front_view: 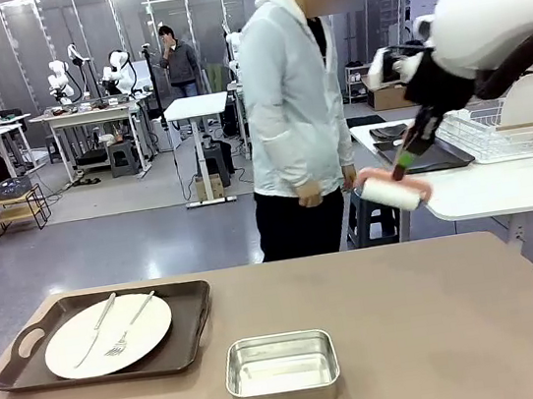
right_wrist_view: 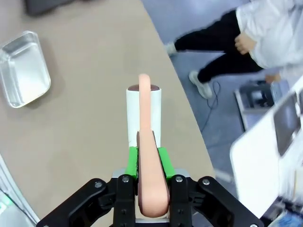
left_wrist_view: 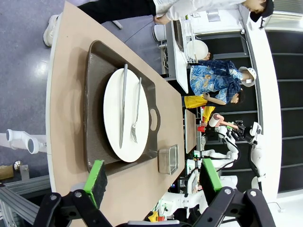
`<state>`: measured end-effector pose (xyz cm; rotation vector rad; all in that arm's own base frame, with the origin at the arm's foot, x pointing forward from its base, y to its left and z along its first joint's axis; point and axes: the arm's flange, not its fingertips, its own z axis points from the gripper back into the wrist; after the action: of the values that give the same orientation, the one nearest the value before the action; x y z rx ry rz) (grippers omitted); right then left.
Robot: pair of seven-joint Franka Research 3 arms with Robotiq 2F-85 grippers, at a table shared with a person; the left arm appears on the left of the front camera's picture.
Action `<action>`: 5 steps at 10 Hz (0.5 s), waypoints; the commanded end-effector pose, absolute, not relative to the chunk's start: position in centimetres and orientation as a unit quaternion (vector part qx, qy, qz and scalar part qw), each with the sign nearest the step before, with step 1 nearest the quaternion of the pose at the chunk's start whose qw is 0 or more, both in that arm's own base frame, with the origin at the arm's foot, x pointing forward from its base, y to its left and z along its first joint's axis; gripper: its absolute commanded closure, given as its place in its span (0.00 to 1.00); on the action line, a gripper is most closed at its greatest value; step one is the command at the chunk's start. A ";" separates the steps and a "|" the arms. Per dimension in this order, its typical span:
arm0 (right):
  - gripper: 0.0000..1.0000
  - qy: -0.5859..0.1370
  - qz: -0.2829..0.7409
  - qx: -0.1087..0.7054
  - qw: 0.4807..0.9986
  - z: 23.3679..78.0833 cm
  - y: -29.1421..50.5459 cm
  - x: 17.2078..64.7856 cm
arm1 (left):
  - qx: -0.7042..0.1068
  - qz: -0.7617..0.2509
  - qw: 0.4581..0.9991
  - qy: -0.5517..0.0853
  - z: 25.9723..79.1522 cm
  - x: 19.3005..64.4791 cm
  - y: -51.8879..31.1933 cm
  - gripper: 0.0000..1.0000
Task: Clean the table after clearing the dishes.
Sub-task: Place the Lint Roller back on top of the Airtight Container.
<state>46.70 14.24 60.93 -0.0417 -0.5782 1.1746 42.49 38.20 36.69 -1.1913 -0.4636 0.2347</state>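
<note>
The right gripper is clamping the pink handle of the roller tight btw its green pads, jaws closed on it, and the white roll is pointing away from the wrist. In the front view the roller is hanging in the air at the right side, higher than the far edge of the table, not touching the top. The left gripper is standing w/ jaws fully apart and is holding nothing; its camera is looking along the table over the tray. The dark brown tray is lying on the far-left part of the table, w/ one handle cutout toward the left edge, and the round white plate is sitting inside it. The knife and the fork are lying side by side on the plate, knife at the left, fork tines pointing toward the robot. The steel pan is resting on the table just right of the tray, near the robot's edge, not touching the tray. A person in a light jacket & dark trousers is standing behind the far edge, approx at the middle, one hand hanging at hip level. Behind at the right, a white table is carrying a wire rack w/ a second plate standing on edge in it.
</note>
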 end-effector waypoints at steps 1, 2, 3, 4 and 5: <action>0.78 -0.257 0.630 -0.001 0.733 60.2 17.6 45.6 | -0.552 0.107 0.798 -0.218 36.9 42.2 38.3 0.00; 0.78 -0.242 0.661 -0.003 0.710 59.6 20.0 44.2 | -0.552 0.107 0.798 -0.218 36.9 42.2 38.3 0.00; 0.78 -0.224 0.688 -0.004 0.690 58.6 21.6 42.4 | -0.552 0.107 0.798 -0.218 36.9 42.2 38.3 0.00; 0.78 -0.203 0.699 0.009 0.686 57.8 22.6 41.0 | -0.552 0.107 0.798 -0.218 36.9 42.2 38.3 0.00; 0.78 -0.194 0.698 0.022 0.689 57.5 23.4 39.9 | -0.552 0.107 0.798 -0.218 36.9 42.2 38.3 0.00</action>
<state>40.96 24.32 57.44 0.0167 -0.4408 1.5435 42.48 38.21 36.69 -1.1912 -0.4637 0.2348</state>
